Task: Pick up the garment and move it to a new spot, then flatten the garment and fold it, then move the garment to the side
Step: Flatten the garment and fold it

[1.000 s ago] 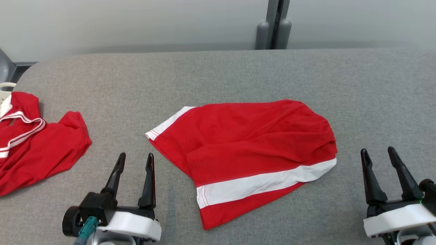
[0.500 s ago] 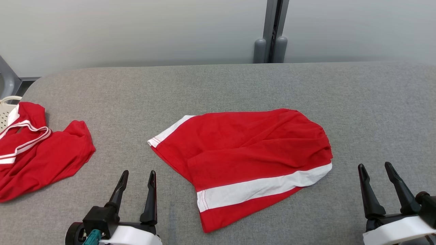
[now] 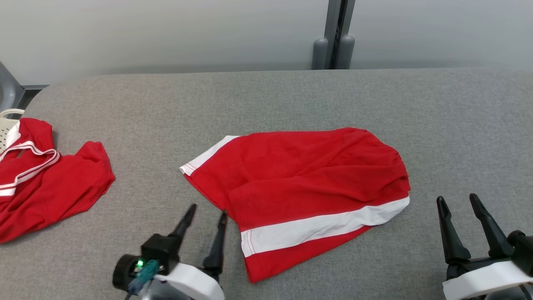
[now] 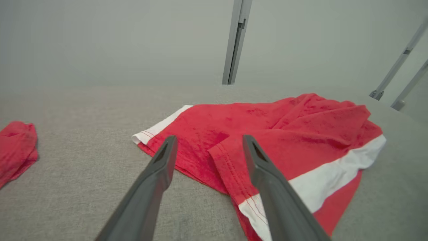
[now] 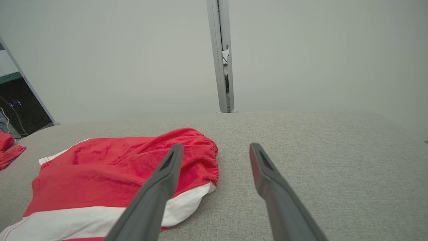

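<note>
The garment [image 3: 304,187] is a pair of red shorts with white side stripes, lying folded over in the middle of the grey table; it also appears in the left wrist view [image 4: 267,134] and the right wrist view [image 5: 110,174]. My left gripper [image 3: 208,213] is open with nothing between its fingers, just left of the garment's near left hem. My right gripper [image 3: 458,201] is open and empty at the lower right, a little to the right of the garment's waistband end.
A second red garment with white trim [image 3: 41,183] lies crumpled at the table's left edge, next to a pale perforated basket rim [image 3: 6,121]. A grey post [image 3: 333,37] stands behind the table [image 3: 266,96] against the pale wall.
My left gripper has moved right, toward the garment's near left hem. The right gripper has kept its place. The camera has shifted slightly.
</note>
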